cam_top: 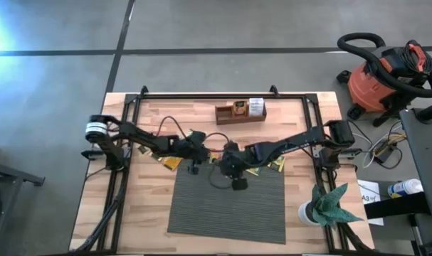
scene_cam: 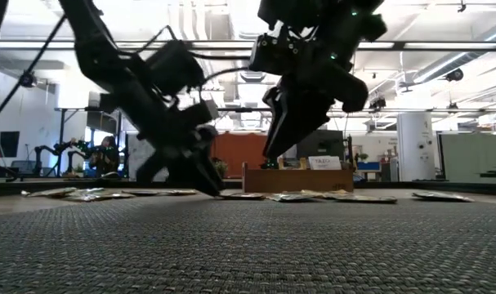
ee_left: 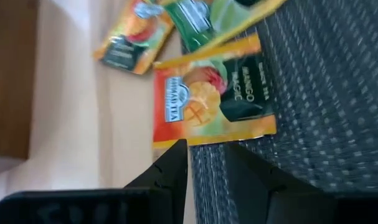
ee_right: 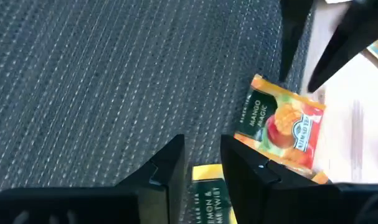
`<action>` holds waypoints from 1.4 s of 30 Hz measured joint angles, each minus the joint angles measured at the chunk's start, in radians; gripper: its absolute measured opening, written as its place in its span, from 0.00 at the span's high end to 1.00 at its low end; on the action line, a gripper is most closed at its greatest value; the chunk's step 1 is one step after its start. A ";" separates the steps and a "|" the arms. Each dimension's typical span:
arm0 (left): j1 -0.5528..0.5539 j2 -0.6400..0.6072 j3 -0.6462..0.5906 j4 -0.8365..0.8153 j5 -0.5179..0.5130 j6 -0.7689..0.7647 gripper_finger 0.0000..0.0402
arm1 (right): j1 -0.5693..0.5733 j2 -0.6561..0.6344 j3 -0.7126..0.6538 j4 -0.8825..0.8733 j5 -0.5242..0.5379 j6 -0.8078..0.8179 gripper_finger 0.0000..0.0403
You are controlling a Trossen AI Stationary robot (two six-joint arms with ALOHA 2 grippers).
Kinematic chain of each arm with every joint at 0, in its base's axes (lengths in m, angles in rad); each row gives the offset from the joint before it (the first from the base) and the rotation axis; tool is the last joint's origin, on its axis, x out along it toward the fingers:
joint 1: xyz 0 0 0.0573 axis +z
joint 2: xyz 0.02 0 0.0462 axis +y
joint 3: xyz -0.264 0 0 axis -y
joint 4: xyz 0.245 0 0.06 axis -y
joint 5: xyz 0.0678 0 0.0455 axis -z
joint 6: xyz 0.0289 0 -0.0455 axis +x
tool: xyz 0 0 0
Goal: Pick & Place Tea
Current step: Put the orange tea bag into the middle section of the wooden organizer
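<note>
So we've got both arms bunched up at the far edge of the grey ribbed mat (cam_top: 226,203), right where the woven weave meets the pale butcher-block table (cam_top: 130,213).

The left gripper (ee_left: 204,158) sits low over an orange sachet (ee_left: 213,93). It's flat, glossy and square, printed "Mango Magic", and it lies half on the mat and half on the wood. The fingers stand a little apart with a narrow gap, just short of the sachet's edge and not gripping it.

The right gripper (ee_right: 201,158) hangs above the mat nearby. Its fingers are also slightly apart and nothing is between them. A yellow sachet (ee_right: 207,199) peeks out under them.

More tea sachets (cam_top: 171,162) lie scattered flat on the wood along the mat's far edge. Further back is the brown wooden tray (cam_top: 240,114), a long boxy thing with a couple of sachets standing in it.
</note>
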 joint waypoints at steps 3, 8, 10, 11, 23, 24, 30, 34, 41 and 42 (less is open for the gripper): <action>0.003 0.056 0.044 0.012 -0.001 0.046 0.74 | 0.020 0.000 -0.026 0.031 0.078 0.019 0.75; 0.010 0.100 0.089 0.011 0.002 0.065 0.74 | 0.025 0.001 -0.082 0.098 0.105 0.046 0.75; 0.010 0.103 0.098 0.004 0.022 0.064 0.74 | 0.026 0.001 -0.106 0.104 0.127 0.089 0.75; 0.011 0.103 0.101 0.003 0.042 0.057 0.74 | 0.025 0.001 -0.118 0.103 0.151 0.113 0.75; 0.009 0.101 0.102 -0.052 0.158 -0.087 0.74 | 0.022 0.002 -0.223 0.211 0.209 0.121 0.75; 0.009 0.101 0.102 -0.053 0.159 -0.089 0.74 | 0.022 0.002 -0.224 0.211 0.213 0.102 0.75; 0.009 0.102 0.109 -0.064 0.176 -0.163 0.74 | 0.024 0.002 -0.246 0.271 0.211 -0.033 0.75; 0.007 0.103 0.110 -0.067 0.221 -0.232 0.74 | 0.023 0.002 -0.259 0.291 0.204 -0.063 0.75; 0.008 0.103 0.110 -0.067 0.241 -0.318 0.74 | 0.016 0.000 -0.255 0.276 0.202 0.294 0.75; 0.008 0.103 0.110 -0.067 0.241 -0.323 0.74 | 0.011 -0.002 -0.250 0.275 0.199 0.402 0.75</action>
